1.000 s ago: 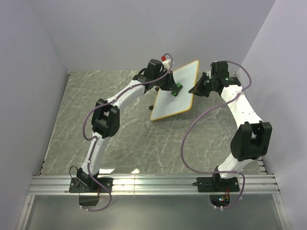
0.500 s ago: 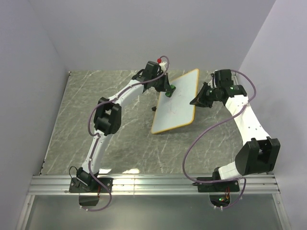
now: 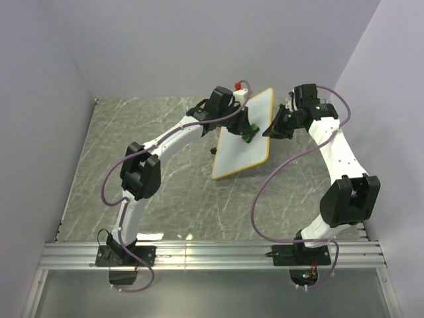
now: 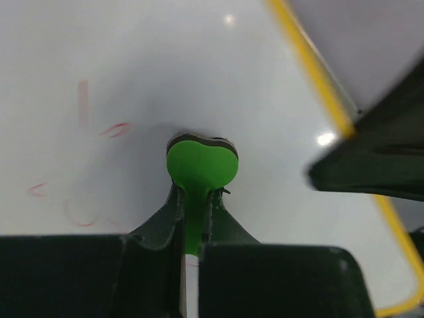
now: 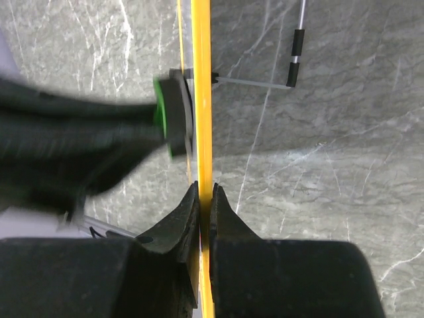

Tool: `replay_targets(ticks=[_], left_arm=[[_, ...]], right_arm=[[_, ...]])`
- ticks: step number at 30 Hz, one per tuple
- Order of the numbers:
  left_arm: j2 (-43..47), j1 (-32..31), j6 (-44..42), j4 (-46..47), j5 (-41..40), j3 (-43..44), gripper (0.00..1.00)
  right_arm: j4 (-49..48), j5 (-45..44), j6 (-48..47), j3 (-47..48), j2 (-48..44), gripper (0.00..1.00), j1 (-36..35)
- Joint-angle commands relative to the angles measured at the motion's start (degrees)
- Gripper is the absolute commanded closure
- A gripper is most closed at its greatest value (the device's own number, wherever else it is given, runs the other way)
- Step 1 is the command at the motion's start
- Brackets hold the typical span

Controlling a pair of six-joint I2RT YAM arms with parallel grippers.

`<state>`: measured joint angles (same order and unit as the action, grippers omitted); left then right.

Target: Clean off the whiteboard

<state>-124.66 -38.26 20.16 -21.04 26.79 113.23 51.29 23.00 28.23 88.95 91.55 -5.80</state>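
The whiteboard [image 3: 242, 142], white with an orange-tan rim, is tilted up off the table at the back centre. My right gripper [image 3: 270, 130] is shut on its right rim, which shows edge-on as a yellow strip [image 5: 201, 99] between the jaws. My left gripper [image 3: 246, 130] is shut on the green eraser [image 4: 201, 163], whose pad presses on the white board surface [image 4: 119, 59]. Faint red marks [image 4: 83, 106] show left of the eraser. The eraser also shows from the side in the right wrist view [image 5: 171, 116].
The grey marbled table [image 3: 109, 170] lies under the board. A thin wire leg with a black foot [image 5: 296, 56] sticks out behind the board. Pale walls enclose the left, back and right.
My left gripper has swept the eraser rightward and down across the board. The right arm has shifted the board slightly toward the front, with its grip on the rim unchanged.
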Motion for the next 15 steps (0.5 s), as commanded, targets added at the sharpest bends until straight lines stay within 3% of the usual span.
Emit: replay_targets(ticks=[1,6,15], left_arm=[[-0.14,-5.07,-1.08,-1.11,10.65,2.68,1.0],[-7.25,-4.72,-1.44,-4.97,3.12,12.26,1.0],[-16.92,3.27,4.87,-2.25,-3.59,14.56,1.0]], right_arm=[[-0.31,1.25,-0.28,0.18,0.83,1.0,-1.75],[-0.14,1.17,-0.28,-1.41,-0.84,1.0,-2.46],[0.66,1.34,-0.98,-2.72,-2.43,1.0,-2.64]])
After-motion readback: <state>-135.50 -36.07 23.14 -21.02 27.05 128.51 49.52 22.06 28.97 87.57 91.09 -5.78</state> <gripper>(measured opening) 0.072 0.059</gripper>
